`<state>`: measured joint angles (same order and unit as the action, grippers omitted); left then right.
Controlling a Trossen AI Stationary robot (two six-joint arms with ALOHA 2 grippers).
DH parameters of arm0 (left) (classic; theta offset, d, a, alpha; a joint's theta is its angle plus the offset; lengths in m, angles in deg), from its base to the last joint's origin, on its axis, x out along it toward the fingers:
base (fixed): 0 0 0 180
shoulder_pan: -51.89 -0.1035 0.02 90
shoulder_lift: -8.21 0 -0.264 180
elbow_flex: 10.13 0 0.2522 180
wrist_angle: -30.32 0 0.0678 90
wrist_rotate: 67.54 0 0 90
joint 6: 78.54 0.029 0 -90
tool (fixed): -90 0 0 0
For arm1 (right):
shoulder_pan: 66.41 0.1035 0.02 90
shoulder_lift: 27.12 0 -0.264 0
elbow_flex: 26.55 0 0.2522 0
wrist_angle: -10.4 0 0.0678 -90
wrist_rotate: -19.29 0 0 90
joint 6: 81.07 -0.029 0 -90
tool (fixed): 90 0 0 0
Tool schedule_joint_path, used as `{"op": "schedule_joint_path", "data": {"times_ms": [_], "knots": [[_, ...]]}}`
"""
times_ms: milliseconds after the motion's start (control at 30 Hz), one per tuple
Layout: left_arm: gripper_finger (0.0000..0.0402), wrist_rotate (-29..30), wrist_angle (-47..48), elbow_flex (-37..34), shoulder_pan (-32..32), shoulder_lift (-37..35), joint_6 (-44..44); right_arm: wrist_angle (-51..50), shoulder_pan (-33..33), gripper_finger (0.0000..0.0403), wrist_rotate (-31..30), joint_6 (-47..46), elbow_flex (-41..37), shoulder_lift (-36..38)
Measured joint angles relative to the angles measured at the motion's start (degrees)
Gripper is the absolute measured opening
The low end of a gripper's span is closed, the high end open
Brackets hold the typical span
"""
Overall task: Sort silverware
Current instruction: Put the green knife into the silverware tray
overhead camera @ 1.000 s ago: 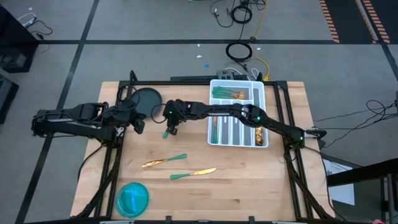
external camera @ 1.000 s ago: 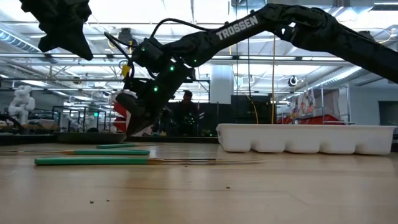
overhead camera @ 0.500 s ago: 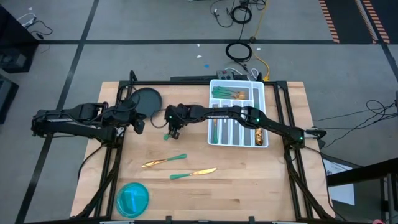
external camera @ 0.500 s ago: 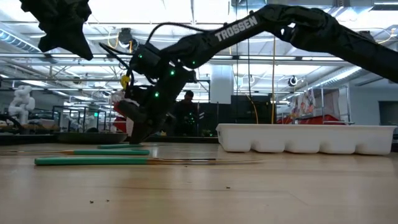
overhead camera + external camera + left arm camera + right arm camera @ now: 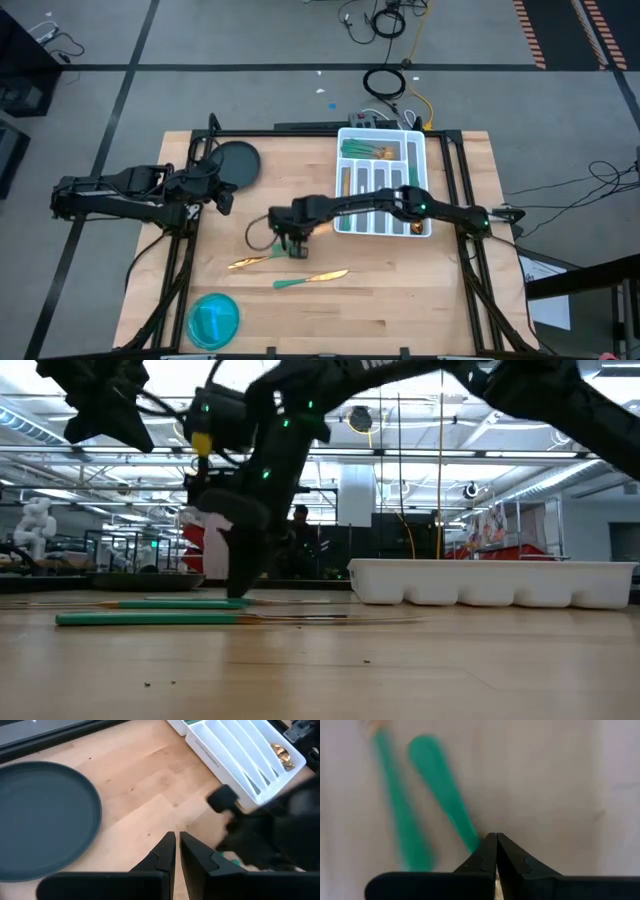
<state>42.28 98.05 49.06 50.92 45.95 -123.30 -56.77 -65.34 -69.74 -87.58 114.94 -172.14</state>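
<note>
Right gripper (image 5: pixel 291 247): fingers closed, holding a piece of silverware, low over teal-handled gold silverware (image 5: pixel 264 259) on the wooden table (image 5: pixel 400 290).
Left gripper (image 5: pixel 176 851): nearly closed, empty, near the dark round plate (image 5: pixel 42 817).

Bare table (image 5: pixel 400 290) right of loose silverware (image 5: pixel 312 277)

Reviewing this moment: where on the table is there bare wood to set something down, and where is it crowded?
Bare wood: the near right corner, between the white tray and the table edge, and the strip between the dark plate and the tray. Crowded: the middle, where the right gripper hangs over two pieces of silverware, with the teal dish near left. The left gripper waits beside the plate.
</note>
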Motion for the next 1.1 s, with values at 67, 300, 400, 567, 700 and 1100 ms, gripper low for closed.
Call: {"op": "schedule_joint_path", "data": {"times_ms": [67,300,400,567,700,1100], "knots": [[0.0032,-0.1,0.0,0.0,0.0,0.0,0.0,-1.9,1.2,0.0000,-2.1,3.7,-0.1,1.7],[0.0032,-0.1,0.1,0.0,0.0,0.0,0.1,-3.3,0.5,0.0000,3.3,21.7,0.2,12.5],[0.0032,0.0,0.2,0.0,0.0,0.0,0.6,-8.7,-1.0,0.0005,17.5,26.9,0.1,17.2],[0.0032,3.3,0.2,-0.2,0.0,0.4,0.6,-18.9,-1.4,0.0051,23.2,33.9,-0.2,21.0],[0.0032,4.4,0.5,-1.2,0.0,1.0,0.5,-15.6,-0.1,0.0125,23.0,35.4,-4.3,20.6],[0.0032,3.8,-3.2,-5.9,0.8,1.3,0.3,20.8,2.2,0.0260,17.7,34.1,-32.6,20.5]]}}
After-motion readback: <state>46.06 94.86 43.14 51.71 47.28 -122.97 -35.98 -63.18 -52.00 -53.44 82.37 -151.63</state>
